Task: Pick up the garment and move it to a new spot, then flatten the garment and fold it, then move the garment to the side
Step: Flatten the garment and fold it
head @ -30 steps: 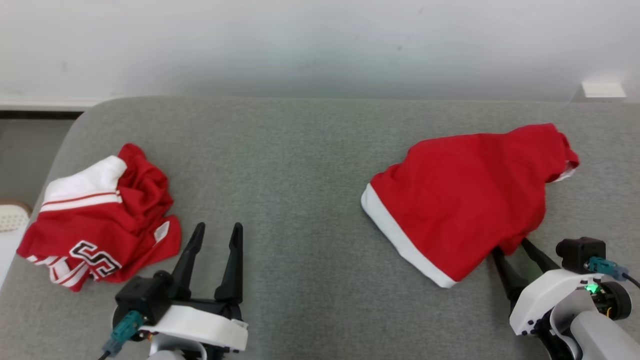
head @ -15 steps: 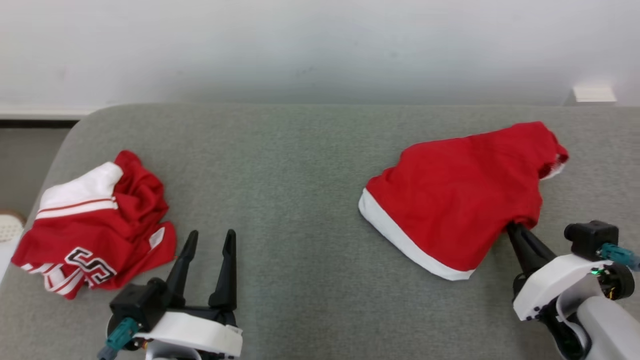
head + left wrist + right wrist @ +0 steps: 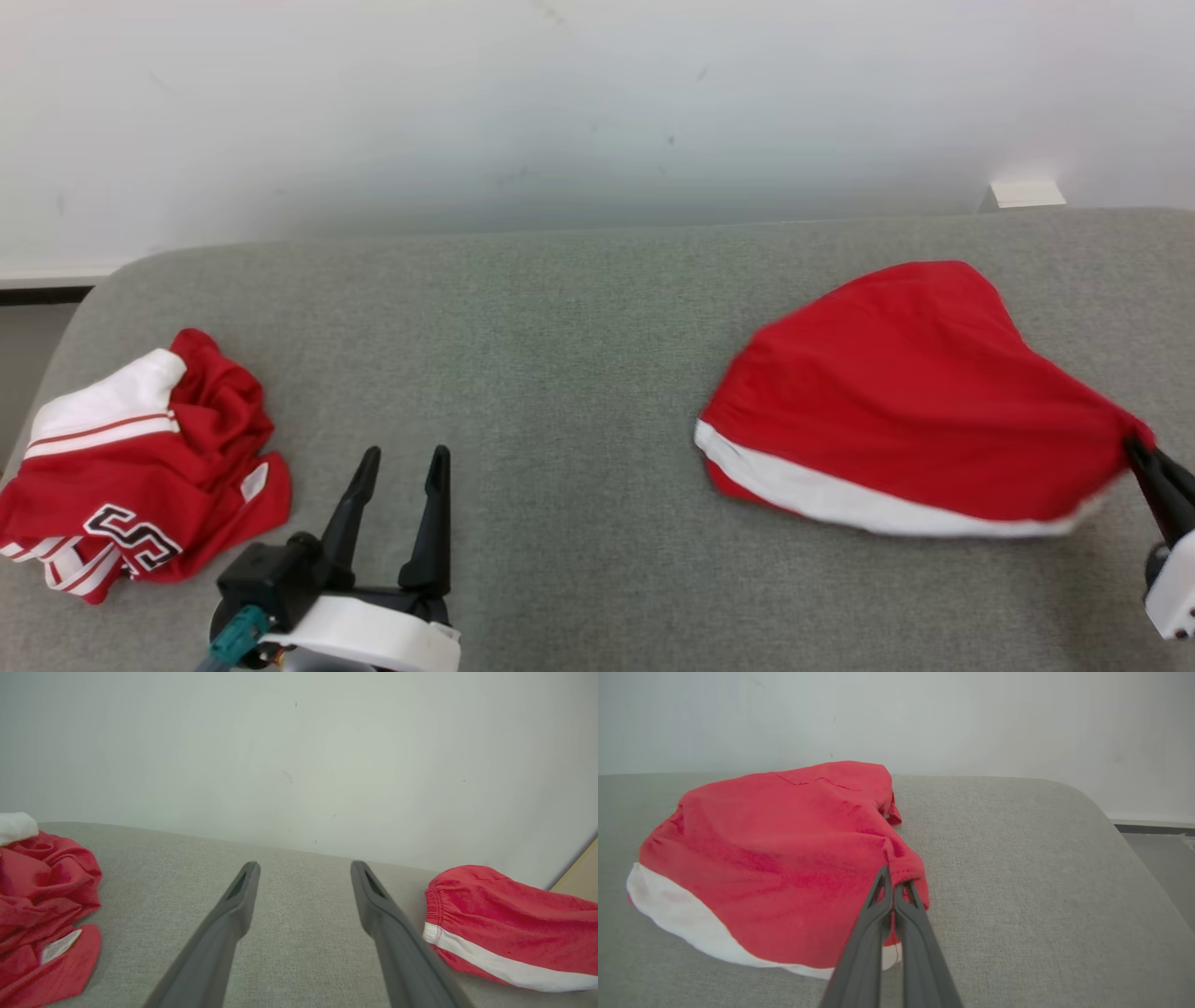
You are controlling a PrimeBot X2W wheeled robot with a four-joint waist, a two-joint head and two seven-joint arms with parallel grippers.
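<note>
gripper (image 3: 894, 879) — right — tight on red garment (image 3: 784, 858)

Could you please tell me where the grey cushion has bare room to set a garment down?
The free patch is the middle of the cushion, between the crumpled lettered garment at left and the red garment in the shut right tool, ahead of the open left tool. Both ends are crowded.

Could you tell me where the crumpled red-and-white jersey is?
In the head view, the jersey lies at the left end of the grey cushion, just left of the left gripper.
</note>
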